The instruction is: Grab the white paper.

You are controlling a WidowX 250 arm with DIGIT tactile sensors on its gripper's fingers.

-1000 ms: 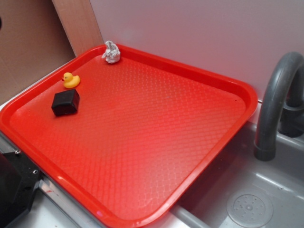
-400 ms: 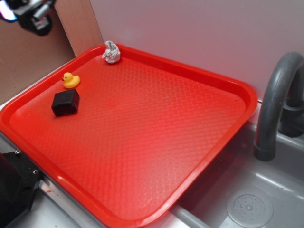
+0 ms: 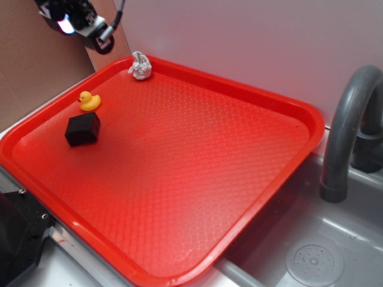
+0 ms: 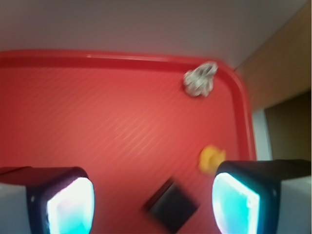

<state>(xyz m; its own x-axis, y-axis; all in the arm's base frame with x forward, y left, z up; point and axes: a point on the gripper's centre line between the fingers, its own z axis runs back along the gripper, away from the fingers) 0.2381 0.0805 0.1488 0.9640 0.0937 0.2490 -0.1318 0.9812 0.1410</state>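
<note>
Exterior view, read left to right. My gripper (image 3: pixel 81 24) hangs in the air at the upper left of the frame, above the wooden board (image 3: pixel 99 36) behind the tray, touching nothing. Below it, at about 6 o'clock from it, the yellow duck (image 3: pixel 89 100) sits on the red tray (image 3: pixel 269 101) near the left rim, and the black block (image 3: pixel 82 129) lies just beside the duck at the duck's 6 o'clock. The white paper (image 3: pixel 140 66) rests in the tray's far corner against the rim, at roughly 4 o'clock from my gripper and well apart from it. At the far right, the grey faucet (image 3: pixel 347 119) arches over the grey sink (image 3: pixel 323 251).

Wrist view, somewhat blurred, left to right. My two fingertips (image 4: pixel 68 204) stand wide apart at the lower corners with nothing between them. In the gap, the black block (image 4: pixel 171 207) lies at the bottom edge and the yellow duck (image 4: pixel 211 158) sits just above the right finger. The white paper (image 4: pixel 200 79) lies at about 1 o'clock from the midpoint of my gripper (image 4: pixel 153 204), in the rounded corner of the red tray (image 4: pixel 73 57), clear of both fingers
</note>
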